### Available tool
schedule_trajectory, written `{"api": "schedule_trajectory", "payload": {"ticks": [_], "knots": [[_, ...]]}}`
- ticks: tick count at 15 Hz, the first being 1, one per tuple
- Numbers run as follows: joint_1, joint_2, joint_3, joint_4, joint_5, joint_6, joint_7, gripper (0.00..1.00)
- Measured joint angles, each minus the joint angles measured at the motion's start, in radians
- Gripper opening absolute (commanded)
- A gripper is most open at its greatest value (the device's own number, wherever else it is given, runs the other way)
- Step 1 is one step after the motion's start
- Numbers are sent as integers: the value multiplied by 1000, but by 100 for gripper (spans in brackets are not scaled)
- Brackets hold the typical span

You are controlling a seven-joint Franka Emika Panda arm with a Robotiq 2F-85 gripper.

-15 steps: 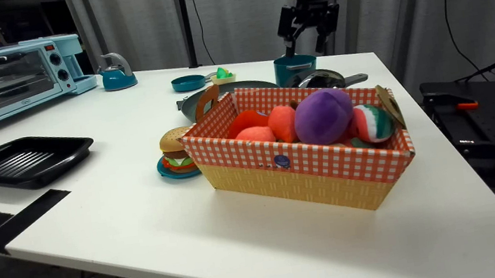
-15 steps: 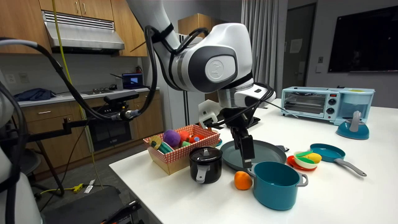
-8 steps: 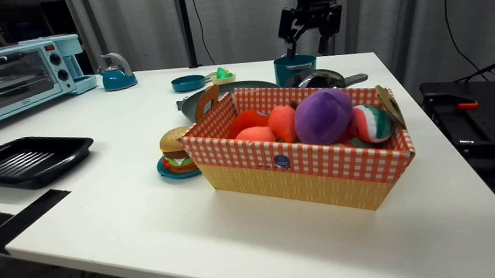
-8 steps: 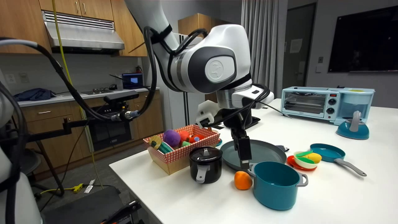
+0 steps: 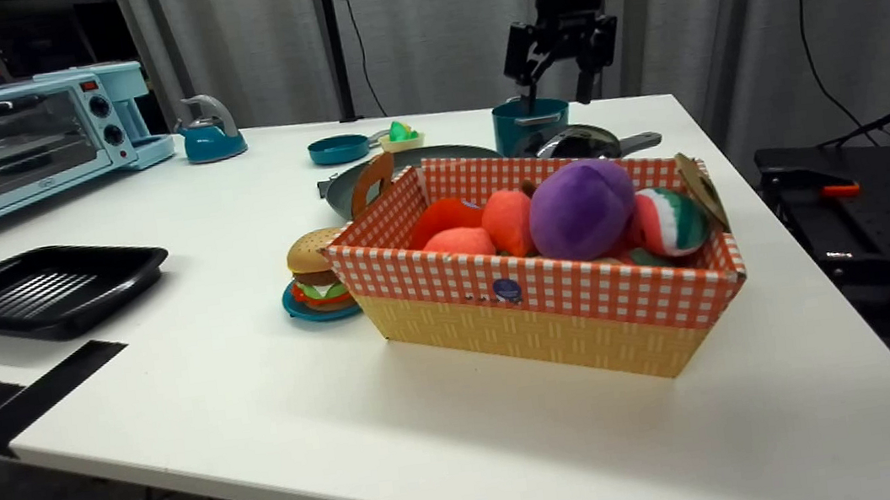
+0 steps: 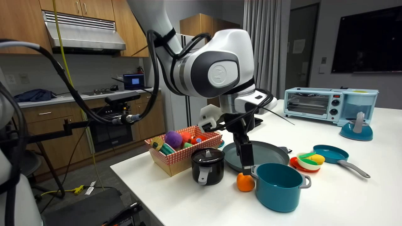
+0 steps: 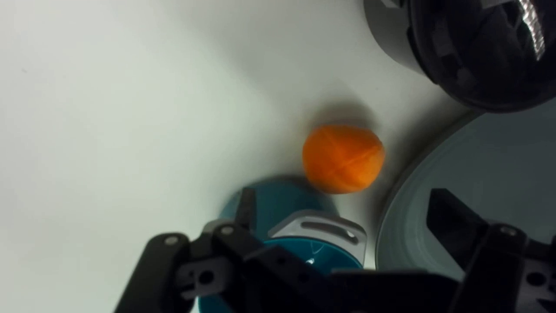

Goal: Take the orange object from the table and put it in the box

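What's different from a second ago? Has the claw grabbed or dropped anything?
The claw has come down a little, as both exterior views show. It stands open, as before; nothing was taken hold of or let go. The orange object, the teal pot beside it and the box stayed where they were.

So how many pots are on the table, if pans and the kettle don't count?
2: the teal pot beside the orange ball, and the black lidded pot next to the checkered box. Another small one could be hidden.
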Motion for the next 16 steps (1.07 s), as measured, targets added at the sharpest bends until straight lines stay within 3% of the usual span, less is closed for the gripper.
{"api": "schedule_trajectory", "payload": {"ticks": [16], "knots": [[-2,126,-14,58,104,1,-71,100]]}}
